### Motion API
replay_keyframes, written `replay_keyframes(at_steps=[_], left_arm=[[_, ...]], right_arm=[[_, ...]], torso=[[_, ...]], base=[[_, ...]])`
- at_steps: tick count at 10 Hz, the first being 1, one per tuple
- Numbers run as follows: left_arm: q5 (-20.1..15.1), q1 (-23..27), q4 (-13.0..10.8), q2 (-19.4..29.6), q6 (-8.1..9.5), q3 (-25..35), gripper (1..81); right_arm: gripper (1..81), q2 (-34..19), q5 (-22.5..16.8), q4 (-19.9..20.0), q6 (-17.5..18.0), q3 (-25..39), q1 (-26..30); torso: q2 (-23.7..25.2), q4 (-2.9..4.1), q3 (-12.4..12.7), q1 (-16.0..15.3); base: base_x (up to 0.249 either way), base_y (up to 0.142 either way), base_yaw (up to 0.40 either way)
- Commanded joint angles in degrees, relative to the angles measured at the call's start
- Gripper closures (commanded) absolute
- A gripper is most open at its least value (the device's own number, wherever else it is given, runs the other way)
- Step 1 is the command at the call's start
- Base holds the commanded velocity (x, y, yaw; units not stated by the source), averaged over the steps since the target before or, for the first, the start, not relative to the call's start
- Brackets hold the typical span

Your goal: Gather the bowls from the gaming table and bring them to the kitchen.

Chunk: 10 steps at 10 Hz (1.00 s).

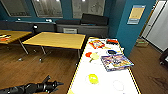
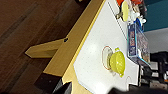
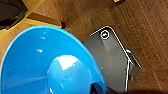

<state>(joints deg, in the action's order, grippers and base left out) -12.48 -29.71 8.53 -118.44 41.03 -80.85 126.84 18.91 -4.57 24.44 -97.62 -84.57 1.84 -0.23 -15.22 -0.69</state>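
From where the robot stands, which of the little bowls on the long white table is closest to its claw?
The yellow-green bowl, alone on the near end of the white table beside the left claw. The pale yellow and red-orange ones sit farther back.

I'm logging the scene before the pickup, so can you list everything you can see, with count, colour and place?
Gaming table: one, white top, yellow edging, right of centre.
Yellow-green bowl: one, near end of that table.
Pale yellow bowl: one, mid-table.
Red-orange bowl: one, beside the pale yellow one.
Blue bowl: one, close to the right wrist camera.
Game boxes: several, colourful, far half.
Wood-topped tables: two, light yellow, left.
Left gripper: black, low, left of the gaming table.
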Motion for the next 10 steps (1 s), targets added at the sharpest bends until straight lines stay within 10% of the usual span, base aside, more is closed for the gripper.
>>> replay_keyframes(at_steps=[1,3,10], left_arm=[[-0.27,6.11,2.28,3.11,9.89,0.25,1.0],[-0.09,5.66,2.19,2.59,14.16,-1.51,1.0],[-8.08,9.79,-4.58,-7.08,14.25,-14.25,1.0]], right_arm=[[81.1,-2.71,-2.47,-1.14,0.17,0.16,1.9],[81.1,-2.62,-2.56,-1.15,0.25,0.16,2.15],[81.1,-2.01,-3.7,-1.32,-0.01,-0.28,3.39]], torso=[[0.0,0.0,0.0,0.0],[0.0,0.0,0.0,0.0],[0.0,0.0,0.0,0.0]], base=[[0.0,0.0,0.0],[0.0,0.0,0.0],[0.0,0.0,0.0]])
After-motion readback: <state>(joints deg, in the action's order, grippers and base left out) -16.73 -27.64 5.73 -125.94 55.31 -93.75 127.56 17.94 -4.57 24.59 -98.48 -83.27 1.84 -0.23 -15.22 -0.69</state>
